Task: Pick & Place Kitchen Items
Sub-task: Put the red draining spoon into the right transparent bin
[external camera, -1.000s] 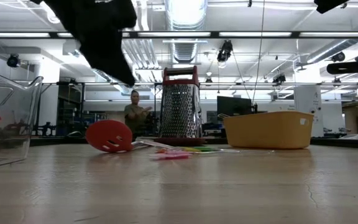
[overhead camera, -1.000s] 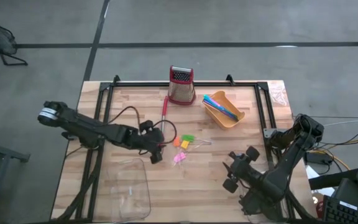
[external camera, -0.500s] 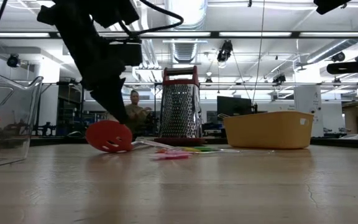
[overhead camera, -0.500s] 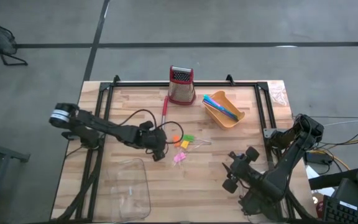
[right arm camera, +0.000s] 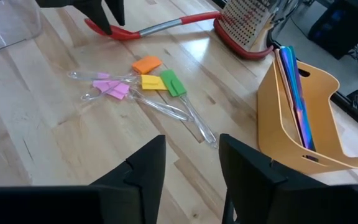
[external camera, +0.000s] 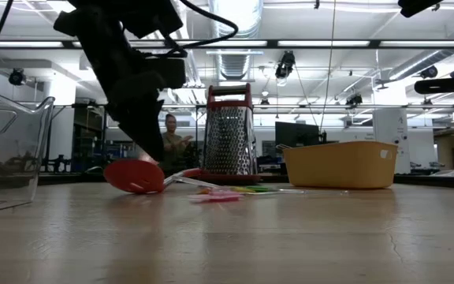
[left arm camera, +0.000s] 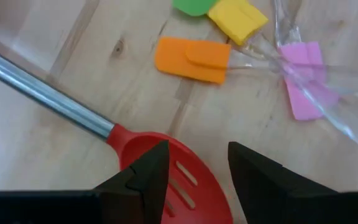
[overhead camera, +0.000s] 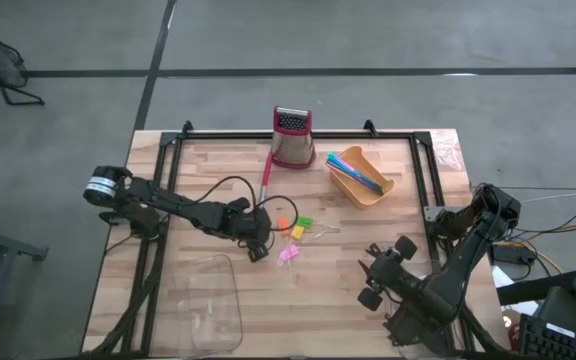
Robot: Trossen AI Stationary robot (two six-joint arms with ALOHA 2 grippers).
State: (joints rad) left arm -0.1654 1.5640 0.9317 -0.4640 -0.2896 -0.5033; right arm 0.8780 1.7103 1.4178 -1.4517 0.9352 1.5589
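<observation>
A red slotted spatula with a steel-and-red handle (overhead camera: pixel 265 175) lies on the wooden table, and its head (left arm camera: pixel 179 186) is under my left gripper (left arm camera: pixel 197 168). That gripper is open and stands low over the head, one finger on each side; it also shows in the high view (overhead camera: pixel 256 238). Small clear-handled spatulas with orange (left arm camera: pixel 191 59), yellow (left arm camera: pixel 238 17), green (left arm camera: pixel 191 6) and pink (left arm camera: pixel 303 93) heads lie just beyond. My right gripper (right arm camera: pixel 191 162) waits open and empty at the near right (overhead camera: pixel 376 272). My left gripper comes at the spatula's slotted head from above, slanting down. In the low view one fingertip (external camera: pixel 150 151) meets the head's upper edge (external camera: pixel 136 163). The head (external camera: pixel 132 175) rests on the table, and the fingers are not shut on it.
A metal box grater (overhead camera: pixel 291 135) stands at the far edge, beside the spatula's handle end. A yellow bin (overhead camera: pixel 360 177) holding blue sticks sits at the far right. A clear plastic tray (overhead camera: pixel 211 300) sits at the near left. A person (external camera: pixel 170 138) stands in the room behind.
My left gripper has come down onto the red spatula's head, reaching a little further toward the table's right. The head, which stood tilted up on its edge, has tipped lower and flatter on the table. The handle has shifted a little with it.
</observation>
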